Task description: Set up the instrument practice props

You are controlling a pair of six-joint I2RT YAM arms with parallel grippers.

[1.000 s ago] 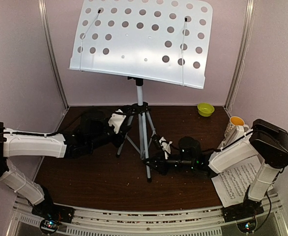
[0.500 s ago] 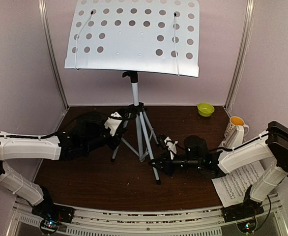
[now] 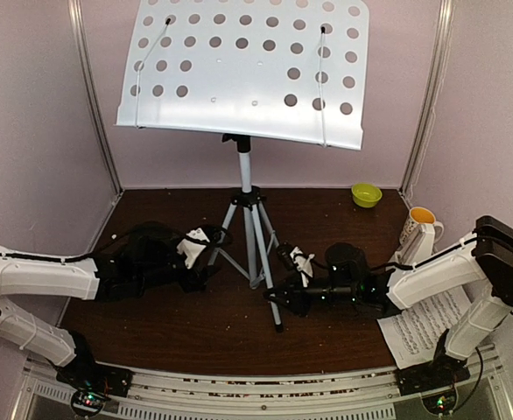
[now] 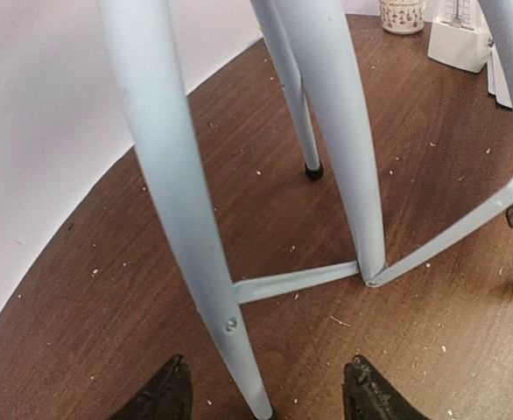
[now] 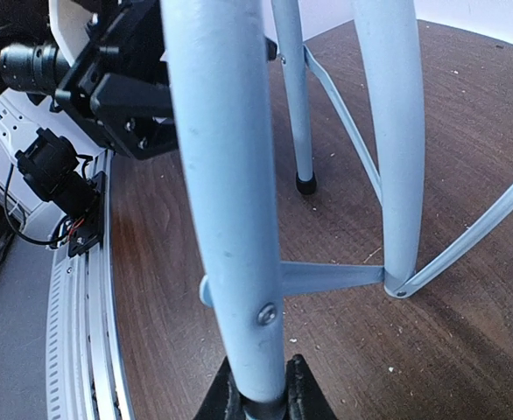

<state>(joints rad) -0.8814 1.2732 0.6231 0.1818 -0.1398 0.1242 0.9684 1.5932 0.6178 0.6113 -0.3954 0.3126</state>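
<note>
The music stand stands upright on the brown table, its white perforated desk (image 3: 239, 70) high over the silver tripod (image 3: 246, 188). My left gripper (image 3: 206, 255) is open low beside the left leg (image 4: 182, 201). That leg's foot lies between the fingertips (image 4: 165, 395) without touching them. My right gripper (image 5: 261, 398) is shut on the front leg (image 5: 230, 192) just above its foot (image 3: 278, 325). Sheet-music pages (image 3: 418, 328) lie at the front right, partly under the right arm. The white metronome (image 4: 458, 35) shows at the far right in the left wrist view.
A yellow-green bowl (image 3: 366, 194) sits at the back right. A white mug with an orange inside (image 3: 420, 220) stands by the right wall. Thin brace struts (image 4: 296, 282) join the tripod legs low down. Pale walls close in the table on three sides.
My left gripper has opened, let go of the left leg and drawn back to the left. The stand's desk has swayed a little. The right gripper keeps its hold.
</note>
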